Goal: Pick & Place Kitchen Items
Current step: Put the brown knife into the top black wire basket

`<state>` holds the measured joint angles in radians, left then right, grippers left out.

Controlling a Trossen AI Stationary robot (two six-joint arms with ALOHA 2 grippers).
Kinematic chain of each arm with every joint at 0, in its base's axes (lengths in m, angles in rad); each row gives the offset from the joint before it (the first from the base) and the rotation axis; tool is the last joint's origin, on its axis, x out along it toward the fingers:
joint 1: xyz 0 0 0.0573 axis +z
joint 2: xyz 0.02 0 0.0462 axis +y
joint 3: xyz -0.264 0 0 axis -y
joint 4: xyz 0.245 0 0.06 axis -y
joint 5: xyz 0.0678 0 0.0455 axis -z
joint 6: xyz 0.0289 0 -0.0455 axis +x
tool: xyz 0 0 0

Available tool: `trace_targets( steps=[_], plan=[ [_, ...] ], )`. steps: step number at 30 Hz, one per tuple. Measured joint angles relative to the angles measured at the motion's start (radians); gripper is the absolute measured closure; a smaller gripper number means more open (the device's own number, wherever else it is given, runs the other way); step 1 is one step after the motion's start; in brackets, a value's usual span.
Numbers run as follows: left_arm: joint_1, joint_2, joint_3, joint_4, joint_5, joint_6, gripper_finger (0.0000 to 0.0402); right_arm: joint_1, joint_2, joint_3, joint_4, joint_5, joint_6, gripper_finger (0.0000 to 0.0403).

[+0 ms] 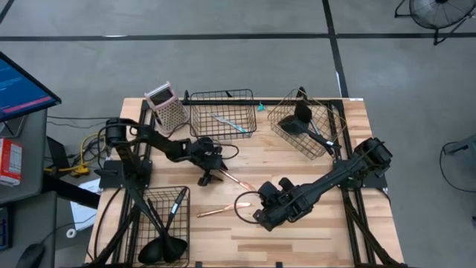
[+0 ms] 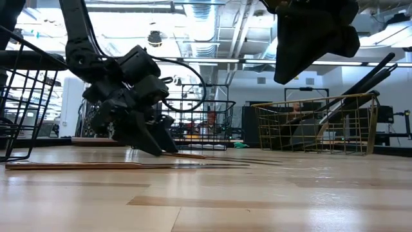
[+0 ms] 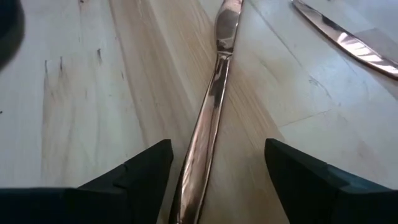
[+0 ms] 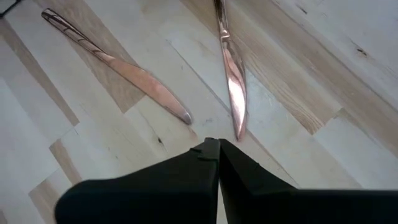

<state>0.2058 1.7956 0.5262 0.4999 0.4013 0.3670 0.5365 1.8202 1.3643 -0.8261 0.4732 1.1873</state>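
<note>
Left gripper [image 1: 207, 177] low over a copper knife [image 1: 236, 181] at the table's middle.

Its fingers [image 3: 140, 171] stand wide apart, one on each side of the knife's handle, gripping nothing. A second copper knife [image 1: 216, 212] lies flat on the wooden table [image 1: 372, 223], just beside the first. The right gripper [image 1: 265, 218] hovers near both blades, its fingers [image 4: 186, 171] pressed together and empty.
</note>
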Motion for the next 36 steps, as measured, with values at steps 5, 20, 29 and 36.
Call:
trace_targets(
  steps=[5, 20, 29, 36],
  plan=[
    [-0.003, 0.054, 0.001, 0.03, 0.019, 0.029, 0.0179, 0.0, 0.0, 0.0, 0.0, 0.0, -0.003, 0.0403],
    [-0.002, 0.138, -0.013, 0.187, 0.023, 0.004, 0.0374, -0.005, 0.0, 0.0, -0.005, 0.0, -0.019, 0.0403],
    [-0.01, 0.096, -0.018, 0.161, -0.023, -0.161, 0.0388, -0.002, -0.021, 0.0, -0.004, 0.051, -0.018, 0.0403],
    [-0.011, 0.02, -0.026, 0.116, -0.042, -0.261, 0.0398, 0.014, -0.1, 0.002, -0.005, 0.102, -0.019, 0.0403]
  ],
)
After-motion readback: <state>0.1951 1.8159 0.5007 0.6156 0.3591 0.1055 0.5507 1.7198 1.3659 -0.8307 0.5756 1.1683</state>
